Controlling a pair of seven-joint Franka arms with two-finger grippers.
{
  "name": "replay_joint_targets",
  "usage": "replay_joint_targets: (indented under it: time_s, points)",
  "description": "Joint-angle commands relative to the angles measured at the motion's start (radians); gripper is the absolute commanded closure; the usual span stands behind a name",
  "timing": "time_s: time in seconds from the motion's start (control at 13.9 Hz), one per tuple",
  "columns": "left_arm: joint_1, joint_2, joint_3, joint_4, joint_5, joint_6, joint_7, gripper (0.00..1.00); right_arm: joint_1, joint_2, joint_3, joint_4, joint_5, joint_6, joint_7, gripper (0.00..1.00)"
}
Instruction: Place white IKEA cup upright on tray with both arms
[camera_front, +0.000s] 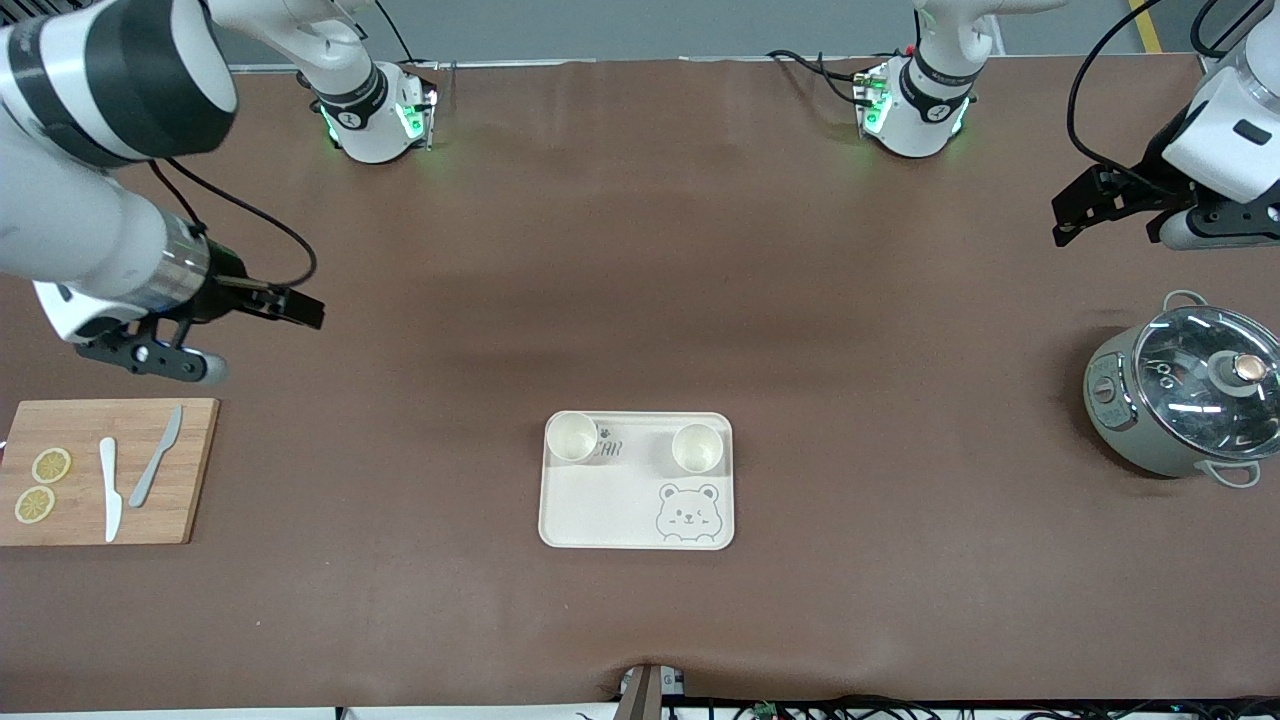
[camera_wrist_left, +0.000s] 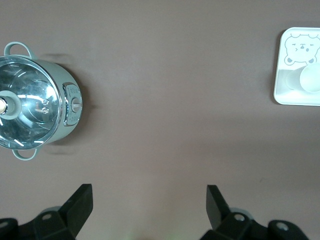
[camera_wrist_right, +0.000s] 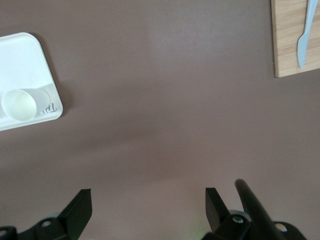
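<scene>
The cream tray (camera_front: 600, 510) with a grey bear face lies in the middle of the table, nearer the front camera. Two white cups stand upright on its farther edge, one (camera_front: 572, 437) toward the right arm's end, the other (camera_front: 697, 447) toward the left arm's end. My right gripper (camera_front: 295, 305) hangs open and empty over bare table by the cutting board. The left gripper (camera_front: 1070, 215) is open and empty over the table near the pot. The right wrist view shows one cup (camera_wrist_right: 19, 105) on the tray (camera_wrist_right: 25, 60); the left wrist view shows the other cup (camera_wrist_left: 311, 77).
A wooden cutting board (camera_front: 110, 470) with two lemon slices (camera_front: 42, 485), a white knife (camera_front: 110, 490) and a grey knife (camera_front: 157, 455) lies at the right arm's end. A grey-green pot with a glass lid (camera_front: 1185, 400) stands at the left arm's end.
</scene>
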Motion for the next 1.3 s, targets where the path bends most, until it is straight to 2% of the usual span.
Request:
replay_joint_targets:
  time_s: [0.0,0.14,0.36,0.51,0.87,1.23]
  points:
    - [0.0,-0.012,-0.01,0.01,-0.01,-0.017,0.002,0.0,-0.082,-0.158,0.014,-0.162,-0.009,0.036,-0.132,0.0]
    - [0.003,-0.012,-0.009,0.014,-0.01,-0.017,-0.001,0.0,-0.134,-0.201,0.014,-0.168,-0.009,0.021,-0.146,0.0]
    - [0.008,-0.012,-0.001,0.02,-0.012,-0.017,0.006,0.0,-0.178,-0.215,0.014,-0.141,-0.009,-0.027,-0.287,0.0]
    - [0.008,-0.012,-0.001,0.026,-0.012,-0.017,0.005,0.0,-0.178,-0.215,0.014,-0.112,-0.012,-0.057,-0.309,0.0]
    - [0.006,-0.01,-0.001,0.034,-0.013,-0.038,0.008,0.0,-0.171,-0.227,-0.012,-0.11,-0.019,-0.033,-0.367,0.0]
    - [0.008,-0.007,-0.001,0.036,-0.013,-0.041,0.036,0.0,-0.172,-0.22,-0.007,-0.059,-0.082,-0.045,-0.378,0.0]
